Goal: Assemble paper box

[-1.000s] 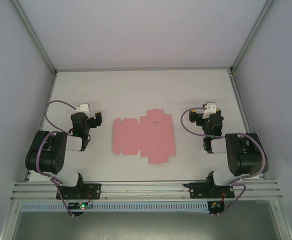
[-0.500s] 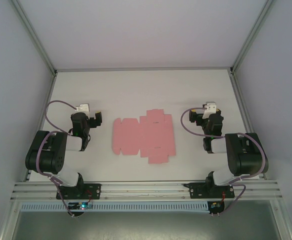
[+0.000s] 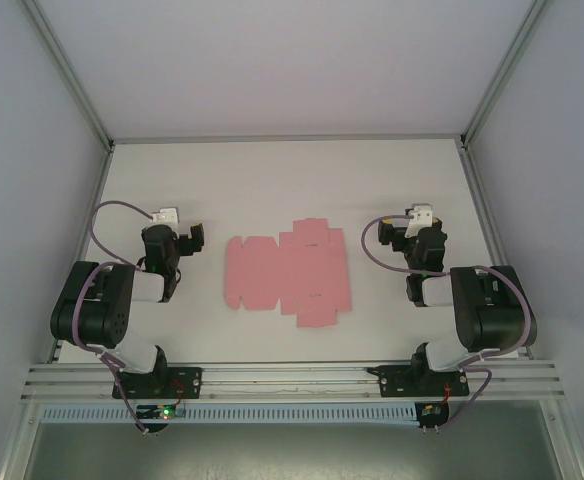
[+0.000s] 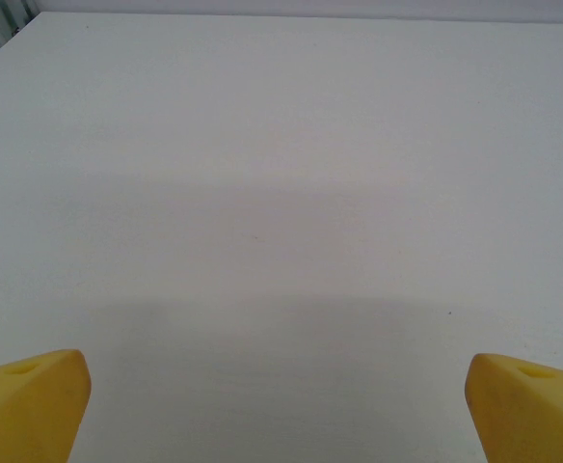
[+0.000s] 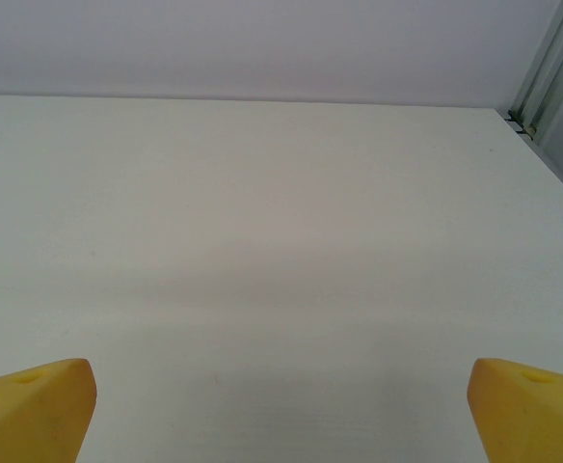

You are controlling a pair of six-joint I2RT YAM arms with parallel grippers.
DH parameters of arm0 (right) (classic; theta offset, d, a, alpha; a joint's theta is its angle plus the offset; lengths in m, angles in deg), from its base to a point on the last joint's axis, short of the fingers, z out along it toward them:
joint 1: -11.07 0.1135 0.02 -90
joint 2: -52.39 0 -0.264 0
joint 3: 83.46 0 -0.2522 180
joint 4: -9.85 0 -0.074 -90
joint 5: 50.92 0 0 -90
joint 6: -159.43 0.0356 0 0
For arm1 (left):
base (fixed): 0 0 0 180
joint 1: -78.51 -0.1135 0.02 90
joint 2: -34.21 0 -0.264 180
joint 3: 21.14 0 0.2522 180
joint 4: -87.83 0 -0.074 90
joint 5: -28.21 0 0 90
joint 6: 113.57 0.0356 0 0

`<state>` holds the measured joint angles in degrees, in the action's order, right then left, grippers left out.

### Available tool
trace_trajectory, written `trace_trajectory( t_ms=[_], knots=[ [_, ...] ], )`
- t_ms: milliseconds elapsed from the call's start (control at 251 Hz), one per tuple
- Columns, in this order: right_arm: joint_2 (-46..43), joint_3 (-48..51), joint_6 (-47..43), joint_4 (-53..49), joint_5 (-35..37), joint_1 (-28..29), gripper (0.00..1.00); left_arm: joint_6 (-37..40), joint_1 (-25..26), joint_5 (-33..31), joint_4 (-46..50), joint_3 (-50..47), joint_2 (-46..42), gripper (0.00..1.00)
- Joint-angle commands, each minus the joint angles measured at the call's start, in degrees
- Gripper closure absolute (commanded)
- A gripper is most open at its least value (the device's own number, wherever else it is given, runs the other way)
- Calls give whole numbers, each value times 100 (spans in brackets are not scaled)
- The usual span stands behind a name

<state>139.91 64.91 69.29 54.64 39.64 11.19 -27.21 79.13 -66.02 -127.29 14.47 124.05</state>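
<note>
A: What is sitting where, left to right?

B: The left gripper is hovering wide open, gripping nothing. The box, a flat pink sheet, is lying mid-table, apart from both. The right gripper is gaping too, empty.

The desk is a plain white, matte surface occupying the centre of the top external view. Pale walls enclose it: back wall, left wall, right wall.

Two metal frame posts run diagonally from the upper corners: left post, right post. They meet a thin bar along the desk's far edge.

A ribbed aluminium rail spans the lower frame, with a perforated white strip just below it.

In the right wrist view, the frame post shows at upper right.
</note>
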Motion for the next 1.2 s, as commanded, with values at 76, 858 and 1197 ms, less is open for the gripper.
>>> trace_trajectory(
  t_ms=[76,858,1197],
  knots=[
    [-42,-82,102,105,17,-4,2,102,-67,19,-102,72,-72,0],
    [-1839,-1299,704,-3657,760,607,2,-1184,-62,592,4312,1759,-1541,0],
    [-1455,-2423,2171,-6346,-1055,1605,3,-2267,83,2234,5604,1724,-1803,0]
  ],
)
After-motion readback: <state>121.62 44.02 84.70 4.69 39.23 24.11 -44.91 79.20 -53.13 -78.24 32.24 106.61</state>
